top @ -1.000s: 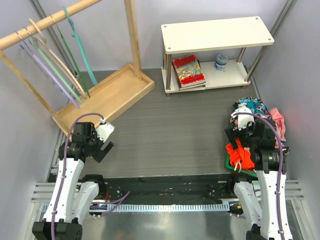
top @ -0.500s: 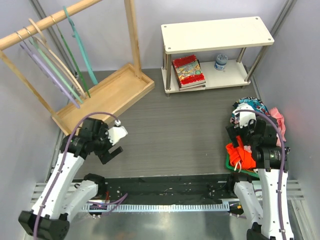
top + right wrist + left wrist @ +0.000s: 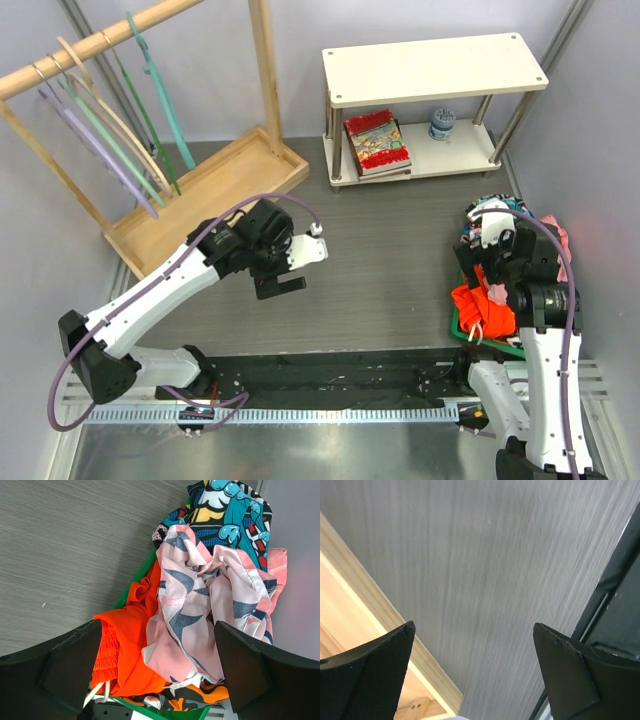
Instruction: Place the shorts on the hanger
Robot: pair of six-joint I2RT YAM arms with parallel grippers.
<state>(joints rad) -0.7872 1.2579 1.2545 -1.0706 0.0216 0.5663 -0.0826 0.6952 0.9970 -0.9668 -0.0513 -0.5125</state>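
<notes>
Currently the shorts [image 3: 210, 605] lie crumpled over an orange-red garment [image 3: 127, 650] in a green bin [image 3: 139, 577], directly beneath the right gripper [image 3: 159, 630], jaws spread wide, empty. The left gripper [image 3: 285, 275], equally wide, is nearer the hanger [image 3: 163, 95] on the wooden rack [image 3: 265, 60].

Light in the top view was bright, even and diffuse, falling from overhead; only faint, soft-edged shadows lay under the white shelf [image 3: 435, 65], and the metal plate [image 3: 330, 450] at the near edge carried a dull sheen. Uprights leaned outward toward the corners, a wide-angle effect. In the left wrist view the table [image 3: 485, 580] grain was smeared into streaks and the wooden tray [image 3: 350, 630] edge was soft; the left gripper's fingers [image 3: 370, 675] were dark. The right wrist view was sharp on the shorts [image 3: 210, 610], the right gripper's fingers [image 3: 65, 670] near-black, and the wall [image 3: 295, 580] was tinged pink.
</notes>
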